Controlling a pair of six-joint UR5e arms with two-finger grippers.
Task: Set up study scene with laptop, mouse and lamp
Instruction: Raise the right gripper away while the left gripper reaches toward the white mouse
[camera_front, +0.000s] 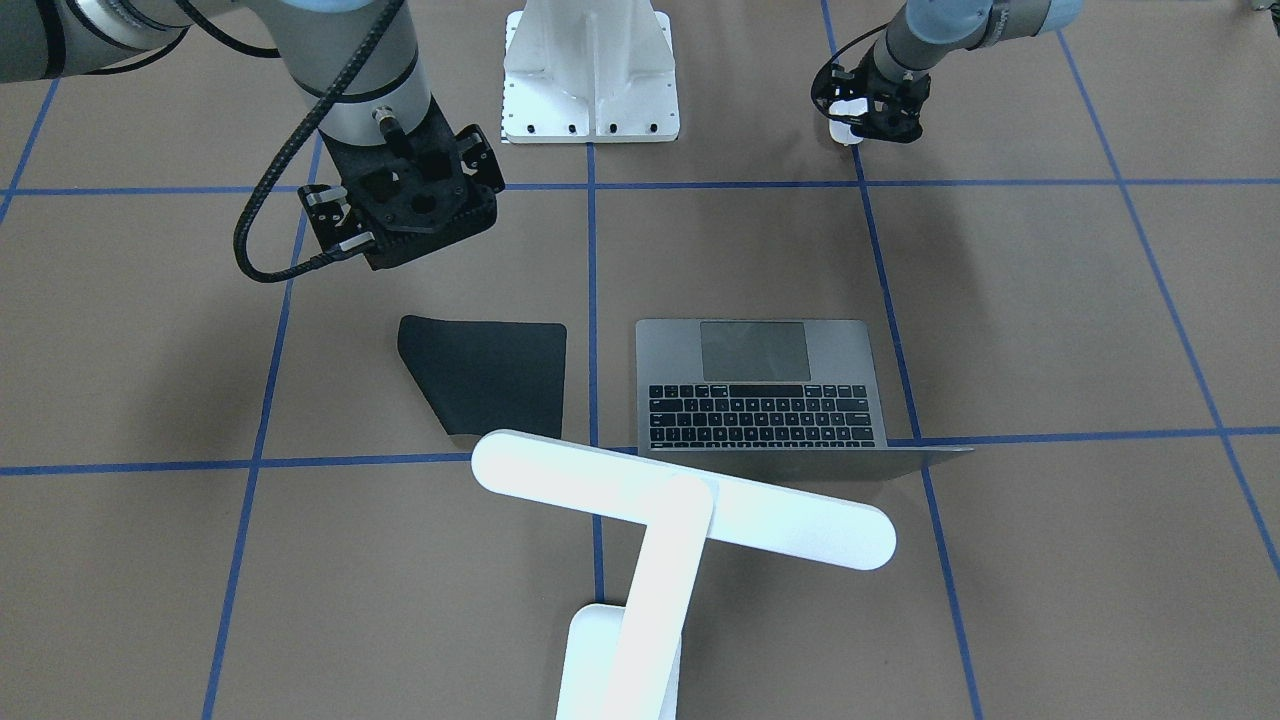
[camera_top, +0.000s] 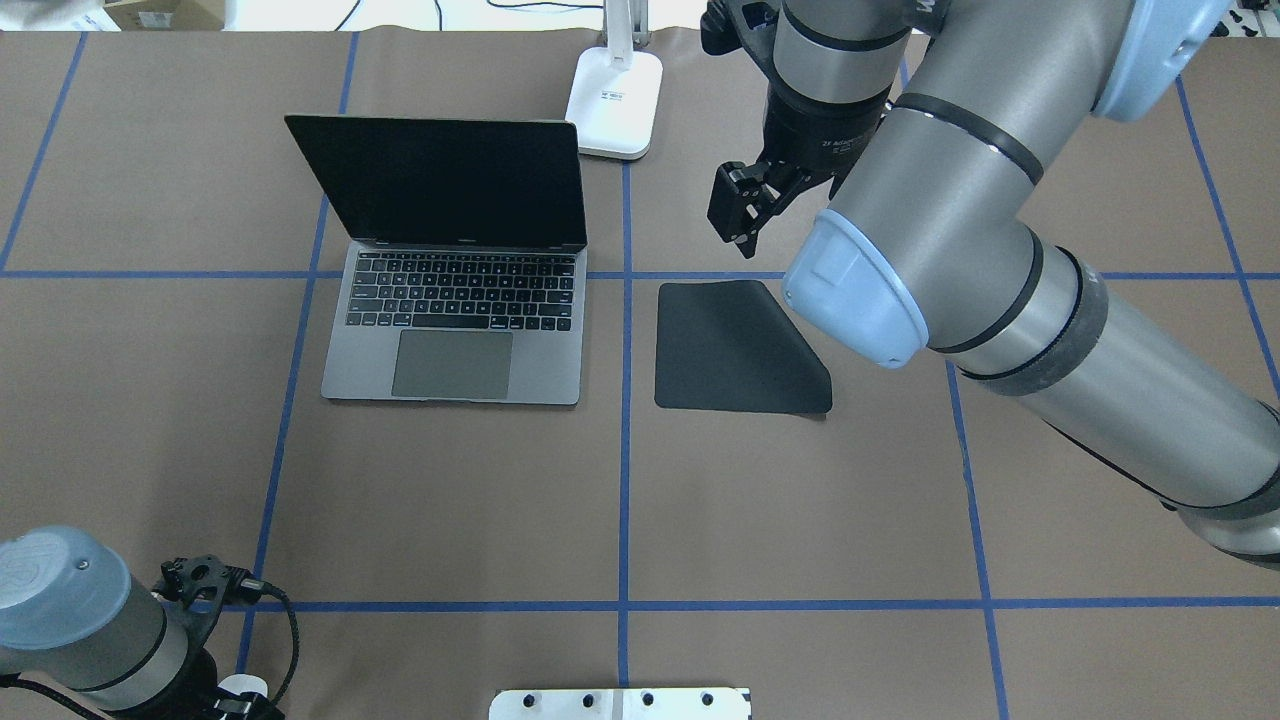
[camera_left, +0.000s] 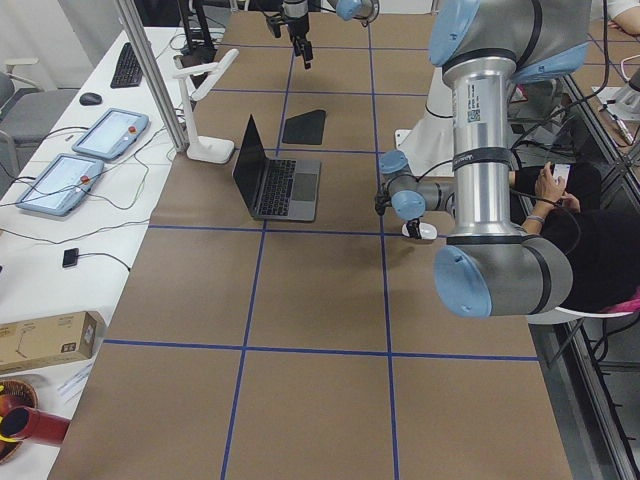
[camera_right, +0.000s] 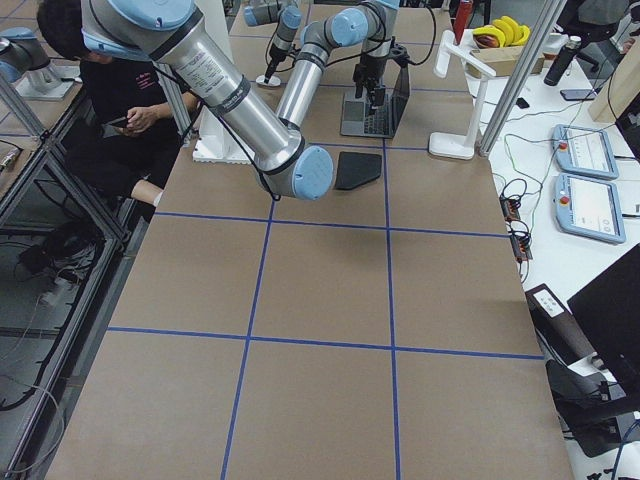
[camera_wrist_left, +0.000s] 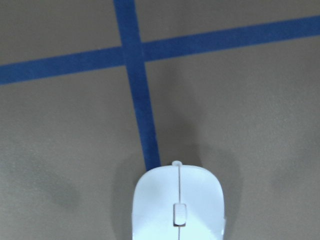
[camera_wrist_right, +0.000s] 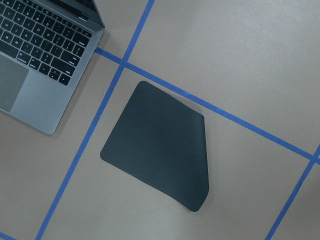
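Observation:
The grey laptop (camera_top: 450, 330) lies open on the table and also shows in the front view (camera_front: 760, 385). The white T-shaped lamp (camera_front: 680, 510) stands behind it; its base (camera_top: 615, 100) shows in the overhead view. The white mouse (camera_wrist_left: 177, 205) lies on the table near the robot's base (camera_front: 845, 133). My left gripper (camera_front: 868, 112) is low over the mouse and seems to stand around it. Its fingers are still open. My right gripper (camera_top: 745, 215) is open and empty, above the far edge of the black mat (camera_top: 735, 345).
The black mat (camera_wrist_right: 157, 162) lies flat to the right of the laptop. A white ribbed pedestal (camera_front: 590, 75) stands at the table's near edge by the robot. Blue tape lines cross the brown table. Tablets and cables lie on a side bench (camera_left: 100, 150).

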